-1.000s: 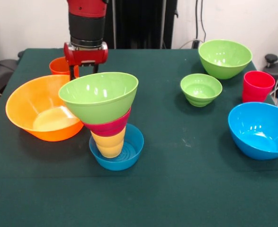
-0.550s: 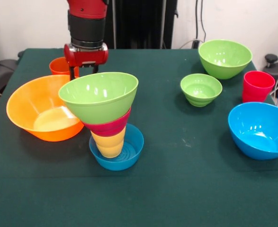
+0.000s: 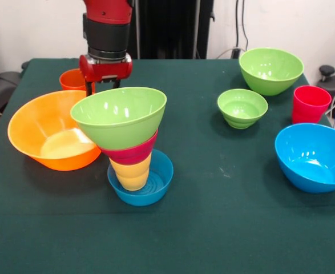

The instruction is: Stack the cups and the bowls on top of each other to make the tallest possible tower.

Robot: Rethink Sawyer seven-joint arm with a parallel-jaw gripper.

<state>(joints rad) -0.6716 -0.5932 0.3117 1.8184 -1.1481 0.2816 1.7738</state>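
- The tower (image 3: 130,140) stands a little left of the frame's centre and has four pieces: a small blue bowl (image 3: 156,185) at the base, the yellow ribbed cup (image 3: 132,172) standing in it, a small red bowl (image 3: 132,153) on the cup, and a big green bowl (image 3: 119,116) on top.
- The column gets wider toward the top and leans a little to the left, so I judge it top-heavy.
- The gripper (image 3: 104,84) hangs in the upper left, just behind the green bowl's far rim; its jaws are open.
- The step in hand seems to be reaching down for the next piece.
- Not yet stacked: the very wide orange bowl (image 3: 48,137) at the left, the orange cup (image 3: 71,79) behind it, and at the right another big green bowl (image 3: 270,69), a small green bowl (image 3: 242,107), the red cup (image 3: 311,104) and the big blue bowl (image 3: 312,156).
- The next move calls for a gentle, centred placing.
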